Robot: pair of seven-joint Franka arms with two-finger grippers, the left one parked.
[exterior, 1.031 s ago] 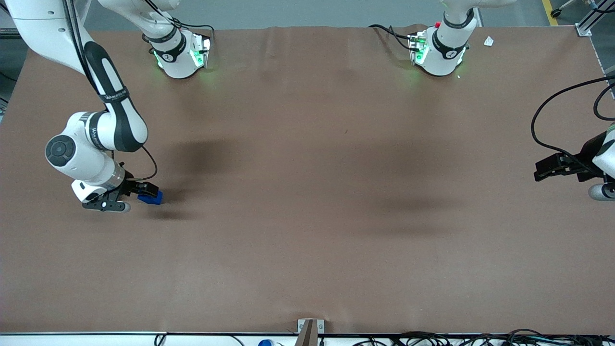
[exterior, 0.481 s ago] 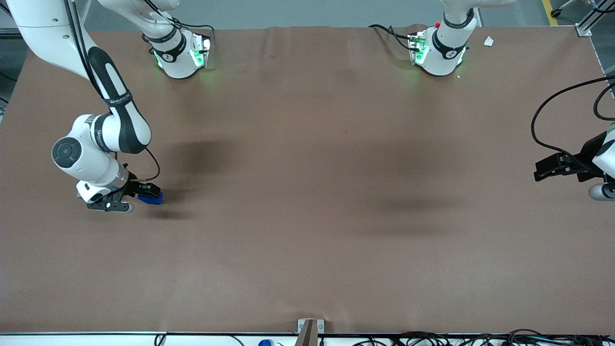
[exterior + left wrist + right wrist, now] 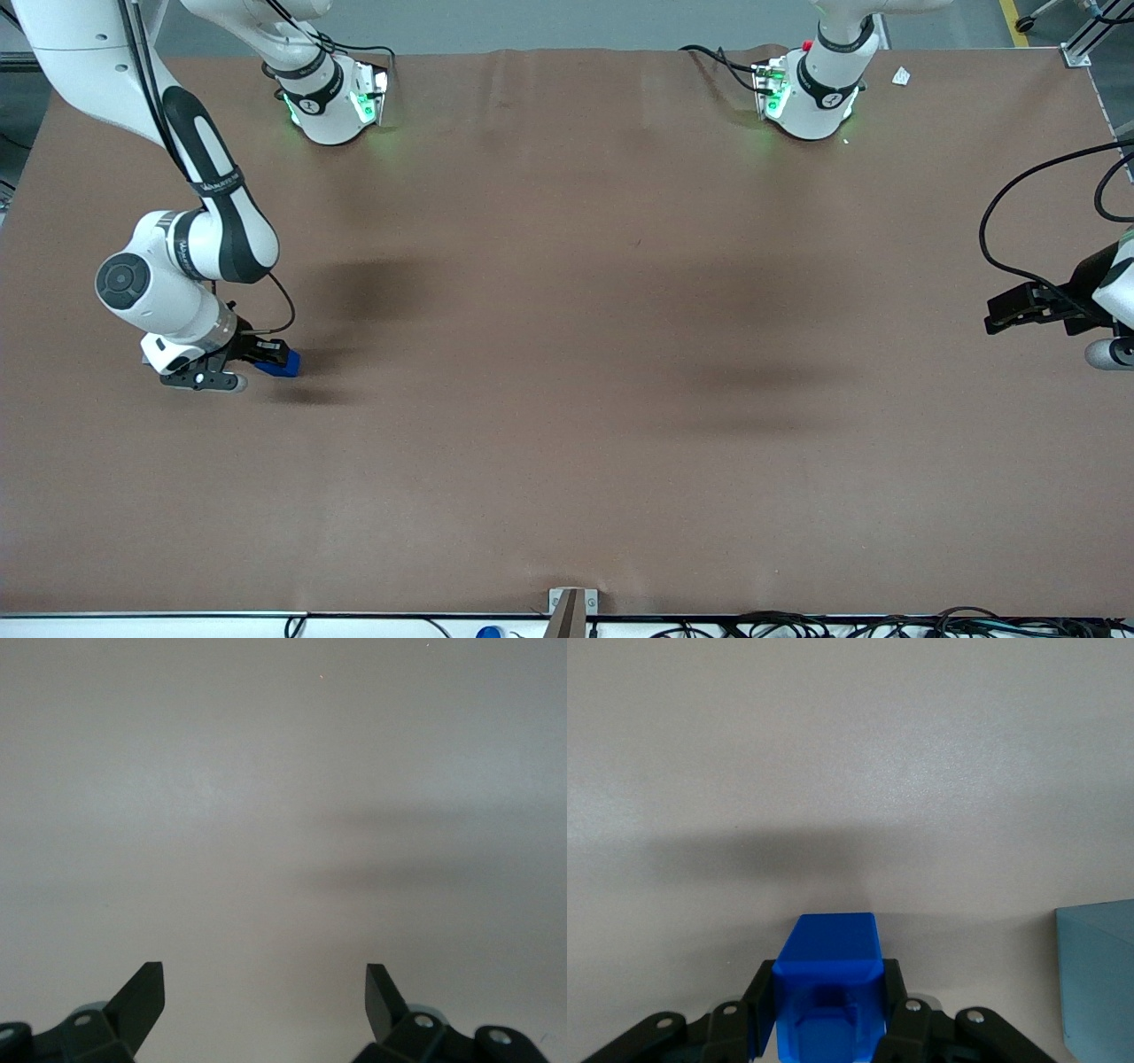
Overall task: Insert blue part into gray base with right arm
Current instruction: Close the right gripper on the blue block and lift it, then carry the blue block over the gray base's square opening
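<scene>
Right arm (image 3: 190, 266) is low over the counter (image 3: 567, 399) toward the working arm's end, claw (image 3: 252, 356) pinching the blue part (image 3: 282, 362) between its two fingers (image 3: 897, 1014). In the right wrist view the blue part (image 3: 828, 983) sits squarely in the claw (image 3: 828, 1028), fingers pressed against both flanks. A second ago the arm was a little farther out toward the counter edge; half a second ago it reached its present pose and has not shifted since. The black fingertip that covered the block's top earlier now shows more blue (so the fingers have probably just closed on it). Grasp looks done, lift not yet begun; block appears to rest on or just above the counter. Gray base (image 3: 1099, 979) shows only at the edge of the right wrist view, near the block but apart; in the front view it seems hidden by the arm. Next is likely lift, carry over, line up with the socket.
</scene>
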